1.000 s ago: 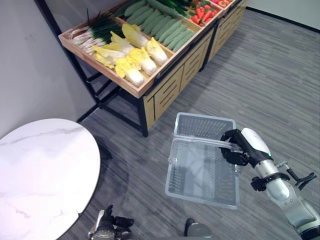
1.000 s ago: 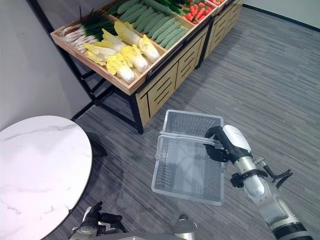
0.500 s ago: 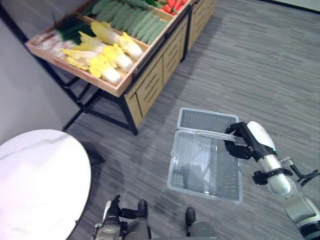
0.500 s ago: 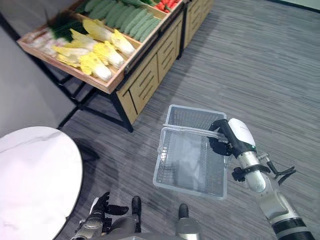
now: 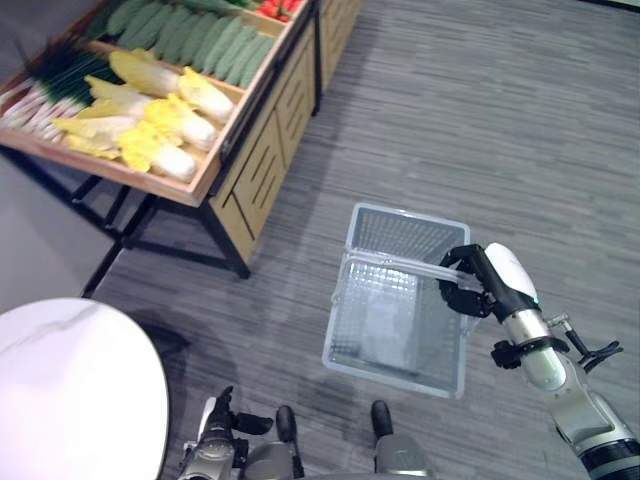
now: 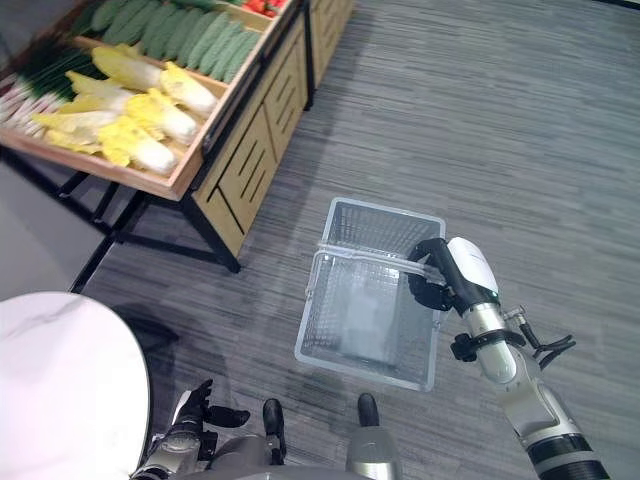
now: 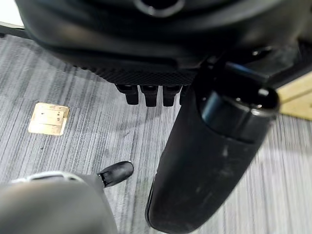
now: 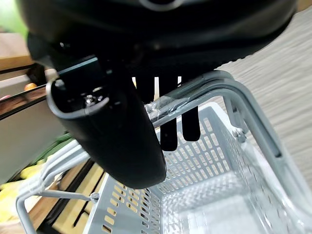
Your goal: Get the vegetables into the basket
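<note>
Grey striped carpet floor throughout. Wooden produce stand as landmark, on black legs, slatted cabinet fronts facing the open floor.

On the stand's nearest tray: yellow-white cabbages in a cluster; green onions just beside them, toward the tray's outer end. Next tray along the stand: green cucumbers laid side by side. Further along, a scrap of red vegetables, kind not resolvable.

Grey plastic basket well apart from the stand, out over the carpet off the stand's cabinet-front side, hanging from its handle. Perforated walls, no vegetables inside. Handle raised across the top.

Right hand at the basket's side away from the stand, fingers curled around the handle, thumb closing over it from the other side; firm grasp confirmed in right wrist view.

Left hand low, off the stand's leg end, near a round white marble tabletop. Holding nothing; fingers extended in left wrist view, thumb standing apart, loose rather than clenched.

Small brass floor plate set in the carpet past the left hand.
</note>
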Controlling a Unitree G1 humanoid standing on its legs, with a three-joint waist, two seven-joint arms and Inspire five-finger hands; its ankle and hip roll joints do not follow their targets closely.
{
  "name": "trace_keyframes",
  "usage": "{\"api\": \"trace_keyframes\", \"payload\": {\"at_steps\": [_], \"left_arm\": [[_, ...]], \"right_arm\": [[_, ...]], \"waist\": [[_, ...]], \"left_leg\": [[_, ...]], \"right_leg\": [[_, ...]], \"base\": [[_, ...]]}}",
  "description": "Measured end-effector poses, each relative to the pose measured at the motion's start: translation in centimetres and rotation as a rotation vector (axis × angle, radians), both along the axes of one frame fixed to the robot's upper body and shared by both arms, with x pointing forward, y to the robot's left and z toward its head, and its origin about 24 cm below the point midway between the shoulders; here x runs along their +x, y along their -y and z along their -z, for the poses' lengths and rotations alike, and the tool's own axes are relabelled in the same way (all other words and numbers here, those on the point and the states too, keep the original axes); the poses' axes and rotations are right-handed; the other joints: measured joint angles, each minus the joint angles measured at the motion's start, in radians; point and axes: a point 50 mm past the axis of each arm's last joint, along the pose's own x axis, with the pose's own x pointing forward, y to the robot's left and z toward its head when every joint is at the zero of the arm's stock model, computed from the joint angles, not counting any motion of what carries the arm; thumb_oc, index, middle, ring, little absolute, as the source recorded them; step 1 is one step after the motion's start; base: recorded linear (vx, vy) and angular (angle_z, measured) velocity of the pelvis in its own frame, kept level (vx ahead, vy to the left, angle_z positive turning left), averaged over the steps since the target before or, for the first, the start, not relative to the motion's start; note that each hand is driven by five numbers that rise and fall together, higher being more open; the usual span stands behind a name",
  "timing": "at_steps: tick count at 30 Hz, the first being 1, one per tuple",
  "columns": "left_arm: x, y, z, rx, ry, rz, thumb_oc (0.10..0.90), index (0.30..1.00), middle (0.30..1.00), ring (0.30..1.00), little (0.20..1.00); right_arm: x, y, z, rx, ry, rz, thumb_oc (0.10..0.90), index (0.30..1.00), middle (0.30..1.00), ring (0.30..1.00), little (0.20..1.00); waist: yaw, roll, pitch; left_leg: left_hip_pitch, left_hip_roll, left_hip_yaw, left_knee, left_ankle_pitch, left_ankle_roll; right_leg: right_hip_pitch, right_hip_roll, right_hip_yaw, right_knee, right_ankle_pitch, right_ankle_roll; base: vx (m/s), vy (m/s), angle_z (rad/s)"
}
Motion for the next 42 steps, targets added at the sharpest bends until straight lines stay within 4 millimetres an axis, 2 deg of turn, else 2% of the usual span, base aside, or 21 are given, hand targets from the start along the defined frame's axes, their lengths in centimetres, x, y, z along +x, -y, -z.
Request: {"api": "trace_keyframes", "payload": {"at_steps": [2, 3, 4, 5, 6, 8, 10, 13, 16, 20, 23, 26, 27, 28, 29, 30, 32, 33, 34, 37, 42], "left_arm": [[0.0, -1.0, -0.1, 0.021, -0.010, 0.014, 0.900, 1.000, 1.000, 1.000, 1.000], [0.0, -1.2, -0.2, 0.028, -0.011, 0.022, 0.900, 1.000, 1.000, 1.000, 1.000], [-0.2, -1.7, -0.3, 0.039, -0.015, 0.024, 0.900, 1.000, 1.000, 1.000, 1.000], [-0.1, -1.9, -0.3, 0.040, -0.017, 0.023, 0.900, 1.000, 1.000, 1.000, 1.000], [-0.2, -2.1, -0.3, 0.040, -0.018, 0.009, 0.900, 1.000, 1.000, 1.000, 1.000], [-0.8, -2.3, -0.2, 0.037, -0.033, 0.005, 0.900, 1.000, 1.000, 1.000, 1.000], [-2.0, -2.0, 0.3, 0.024, -0.066, 0.002, 0.900, 1.000, 1.000, 1.000, 1.000], [-2.0, -1.6, 0.4, 0.023, -0.068, 0.034, 0.900, 1.000, 1.000, 1.000, 1.000], [-2.0, -1.1, 0.5, 0.018, -0.072, 0.046, 0.900, 1.000, 1.000, 1.000, 1.000], [-1.9, -0.4, 0.6, 0.004, -0.069, 0.062, 0.900, 1.000, 1.000, 1.000, 1.000], [-1.9, -0.3, 0.6, 0.002, -0.067, 0.061, 0.900, 1.000, 1.000, 1.000, 1.000], [-1.0, -0.3, 0.3, 0.000, -0.042, 0.046, 0.900, 1.000, 1.000, 1.000, 1.000], [-0.4, 0.1, 0.1, 0.001, -0.014, 0.072, 0.900, 1.000, 1.000, 1.000, 1.000], [-0.1, 0.4, 0.0, 0.001, -0.012, 0.094, 0.900, 1.000, 1.000, 1.000, 1.000], [0.2, 0.3, -0.1, 0.005, -0.010, 0.097, 0.900, 1.000, 1.000, 1.000, 1.000], [-0.3, 0.2, 0.2, 0.006, -0.030, 0.095, 0.900, 1.000, 1.000, 1.000, 1.000], [-0.9, 0.3, 0.4, 0.000, -0.051, 0.092, 0.900, 1.000, 1.000, 1.000, 1.000], [-1.4, 0.7, 0.6, -0.010, -0.063, 0.091, 0.900, 1.000, 1.000, 1.000, 1.000], [-1.1, 0.8, 0.5, -0.012, -0.052, 0.095, 0.900, 1.000, 1.000, 1.000, 1.000], [-0.6, 0.4, 0.3, 0.001, -0.039, 0.100, 0.900, 1.000, 1.000, 1.000, 1.000], [-1.1, 0.3, 0.4, 0.003, -0.051, 0.097, 0.900, 1.000, 1.000, 1.000, 1.000]], "right_arm": [[0.2, -0.3, 0.1, 0.010, 0.001, 0.000, 0.400, 0.300, 0.300, 0.300, 0.300], [0.4, -0.5, 0.0, 0.016, 0.004, -0.003, 0.400, 0.300, 0.300, 0.300, 0.300], [0.9, -0.9, 0.0, 0.023, 0.008, -0.013, 0.400, 0.300, 0.300, 0.300, 0.300], [1.0, -1.0, 0.1, 0.026, 0.008, -0.011, 0.400, 0.300, 0.300, 0.300, 0.300], [0.9, -0.9, 0.2, 0.023, 0.000, -0.009, 0.400, 0.300, 0.300, 0.300, 0.300], [1.1, -1.1, 0.2, 0.017, 0.002, -0.016, 0.400, 0.300, 0.300, 0.300, 0.300], [1.3, -1.3, 0.0, 0.010, 0.008, -0.029, 0.400, 0.300, 0.300, 0.300, 0.300], [1.3, -1.4, 0.1, -0.004, -0.006, -0.042, 0.400, 0.300, 0.300, 0.300, 0.300], [1.2, -1.2, 0.1, -0.014, -0.013, -0.045, 0.400, 0.300, 0.300, 0.300, 0.300], [0.9, -0.3, -0.1, -0.063, -0.026, -0.037, 0.400, 0.300, 0.300, 0.300, 0.300], [0.7, -0.1, 0.1, -0.071, -0.037, -0.034, 0.400, 0.300, 0.300, 0.300, 0.300], [0.6, 0.3, 0.2, -0.089, -0.060, -0.035, 0.400, 0.300, 0.300, 0.300, 0.300], [0.6, 1.1, 0.5, -0.105, -0.088, -0.013, 0.400, 0.300, 0.300, 0.300, 0.300], [0.8, 1.9, 1.0, -0.115, -0.117, 0.014, 0.400, 0.300, 0.300, 0.300, 0.300], [0.6, 2.6, 1.6, -0.118, -0.149, 0.040, 0.400, 0.300, 0.300, 0.300, 0.300], [0.4, 3.1, 2.2, -0.122, -0.178, 0.066, 0.400, 0.300, 0.300, 0.300, 0.300], [0.1, 3.9, 2.9, -0.130, -0.215, 0.102, 0.400, 0.300, 0.300, 0.300, 0.300], [-0.5, 5.3, 4.0, -0.139, -0.268, 0.156, 0.400, 0.300, 0.300, 0.300, 0.300], [-1.1, 5.9, 5.2, -0.128, -0.314, 0.200, 0.400, 0.300, 0.300, 0.300, 0.300], [-2.1, 6.0, 7.2, -0.094, -0.381, 0.245, 0.400, 0.300, 0.300, 0.300, 0.300], [-3.5, 5.5, 10.2, -0.020, -0.452, 0.307, 0.400, 0.300, 0.300, 0.300, 0.300]], "waist": [[0.000, -0.031, 0.005], [0.008, -0.034, 0.007], [0.022, -0.036, 0.009], [0.027, -0.036, 0.008], [0.027, -0.036, 0.008], [0.048, -0.042, 0.003], [0.054, -0.019, -0.009], [0.062, 0.002, -0.021], [0.057, 0.026, -0.035], [0.053, 0.055, -0.049], [0.054, 0.060, -0.050], [0.053, 0.053, -0.039], [0.078, 0.049, -0.037], [0.078, 0.054, -0.039], [0.076, 0.055, -0.038], [0.059, 0.056, -0.039], [0.029, 0.057, -0.039], [0.026, 0.084, -0.056], [0.027, 0.065, -0.056], [0.038, 0.038, -0.056], [0.046, 0.050, -0.063]], "left_leg": [[-0.004, 0.004, 0.073, 0.009, -0.006, 0.010], [-0.004, 0.019, 0.103, 0.009, -0.008, 0.013], [-0.007, 0.040, 0.145, 0.010, -0.009, 0.017], [-0.009, 0.053, 0.159, 0.005, -0.014, 0.031], [-0.003, 0.060, 0.168, -0.003, -0.012, 0.031], [0.012, 0.064, 0.201, -0.001, -0.011, 0.020], [0.016, 0.078, 0.217, 0.000, 0.004, -0.007], [0.016, 0.097, 0.211, 0.016, 0.009, -0.013], [0.020, 0.113, 0.150, 0.029, 0.009, -0.013], [0.014, 0.136, 0.128, 0.065, 0.009, -0.013], [-0.003, 0.146, 0.099, 0.105, 0.018, -0.027], [-0.116, 0.157, -0.007, 0.294, 0.047, -0.101], [-0.123, 0.113, -0.215, 0.171, 0.007, -0.154], [-0.129, 0.128, -0.215, 0.060, 0.021, -0.148], [-0.134, 0.138, -0.157, 0.033, 0.036, -0.134], [-0.119, 0.133, -0.115, 0.048, 0.043, -0.114], [-0.060, 0.113, -0.104, 0.038, 0.053, -0.096], [0.002, 0.114, -0.084, -0.003, 0.050, -0.073], [0.003, 0.102, -0.072, -0.003, 0.036, -0.065], [0.003, 0.071, -0.063, -0.002, 0.032, -0.056], [0.035, 0.060, -0.061, -0.003, 0.019, -0.037]], "right_leg": [[-0.047, 0.009, -0.033, 0.006, 0.055, -0.012], [-0.061, 0.024, -0.078, -0.006, 0.097, -0.018], [-0.069, 0.037, -0.171, -0.039, 0.160, -0.051], [-0.066, 0.038, -0.282, -0.048, 0.132, -0.086], [-0.041, 0.027, -0.432, 0.004, 0.053, -0.094], [-0.018, 0.013, -0.476, 0.014, 0.015, -0.076], [-0.007, 0.035, -0.470, -0.015, 0.042, -0.086], [0.015, 0.060, -0.454, -0.067, 0.059, -0.097], [0.028, 0.076, -0.452, -0.062, 0.052, -0.108], [0.041, 0.090, -0.452, -0.062, 0.041, -0.117], [0.046, 0.095, -0.452, -0.062, 0.035, -0.125], [0.047, 0.081, -0.428, -0.067, 0.018, -0.162], [0.047, 0.076, -0.404, -0.062, 0.019, -0.162], [0.045, 0.080, -0.406, -0.067, 0.017, -0.163], [0.042, 0.090, -0.408, -0.068, 0.017, -0.163], [0.052, 0.091, -0.404, -0.067, 0.017, -0.162], [0.061, 0.096, -0.381, -0.061, 0.026, -0.135], [0.068, 0.113, -0.365, -0.061, 0.033, -0.134], [0.063, 0.101, -0.359, -0.061, 0.034, -0.122], [0.060, 0.068, -0.348, -0.061, 0.036, -0.105], [0.092, 0.057, -0.344, -0.062, 0.030, -0.092]], "base": [[-0.16, 0.077, -1.13], [-0.08, 0.045, -0.92], [-0.03, 0.049, -0.88], [0.01, 0.026, -0.71], [0.03, 0.015, -0.41], [0.06, -0.052, -0.50], [0.07, -0.119, -0.40], [0.08, -0.139, -0.15], [0.06, -0.184, -0.08], [0.05, -0.186, -0.01], [0.02, -0.149, 0.03], [0.06, -0.058, 0.03], [0.10, 0.082, -0.22], [0.10, 0.092, -0.43], [0.09, 0.115, -0.38], [0.08, 0.151, -0.43], [0.06, 0.217, -0.35], [0.03, 0.168, -0.28], [0.02, 0.149, -0.27], [0.01, 0.093, -0.05], [0.01, 0.055, 0.00]]}}
